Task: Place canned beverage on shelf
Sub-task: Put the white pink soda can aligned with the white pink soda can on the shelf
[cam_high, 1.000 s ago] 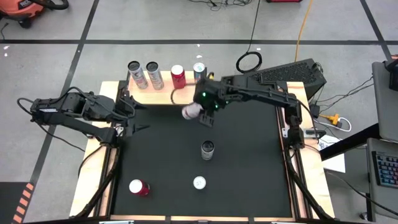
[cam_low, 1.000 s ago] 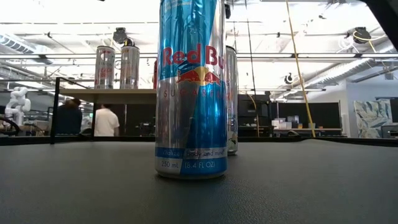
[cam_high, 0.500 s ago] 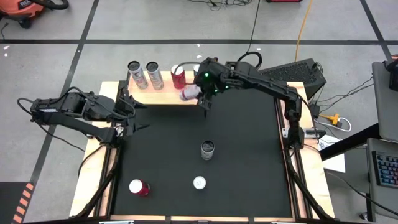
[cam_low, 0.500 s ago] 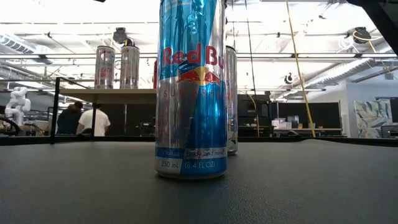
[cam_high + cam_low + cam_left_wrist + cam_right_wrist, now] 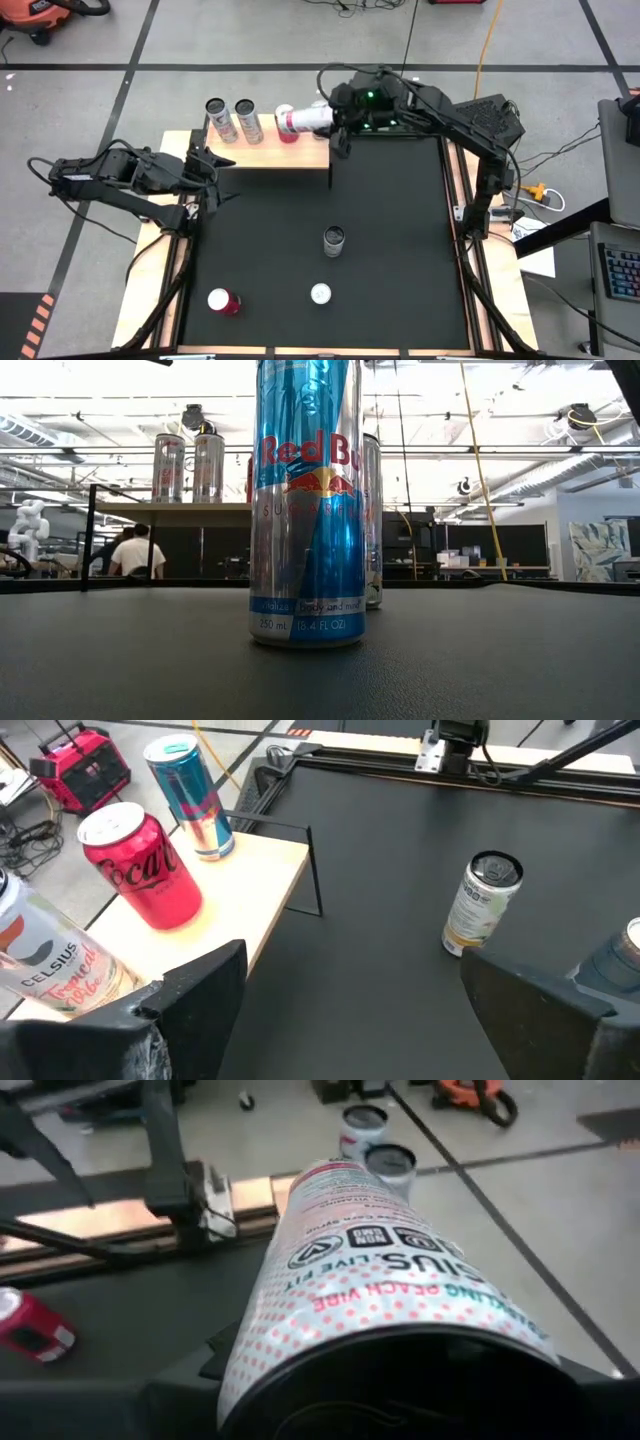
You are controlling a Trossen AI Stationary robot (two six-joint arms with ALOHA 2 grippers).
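Note:
A white canned beverage with pink dots (image 5: 303, 118) lies on its side in the air, with my right gripper (image 5: 322, 118) shut on it, over the right end of the wooden shelf (image 5: 262, 152). On the shelf stand two silver cans (image 5: 230, 119), a red cola can (image 5: 140, 865) and a blue can (image 5: 190, 795). My left gripper (image 5: 213, 173) waits open at the shelf's left end, touching nothing. My right gripper pinches the can's side wall (image 5: 262, 1342) between its two fingers, at the end nearest the wrist. The fingers come almost level from the table's right and lie along the can. The can is lifted clear and points toward the table's left, above the shelf.
On the black mat stand a pale can (image 5: 333, 240), a blue and silver can (image 5: 320, 294) and a red can (image 5: 222, 300). The blue and silver one fills the middle of the low view (image 5: 305, 510). People show far behind the table (image 5: 130, 552).
My right gripper has risen and gone toward the table's far edge with the can, from above the mat to above the shelf's right end. It has tipped up nearer to level, and the can stays in its hold.

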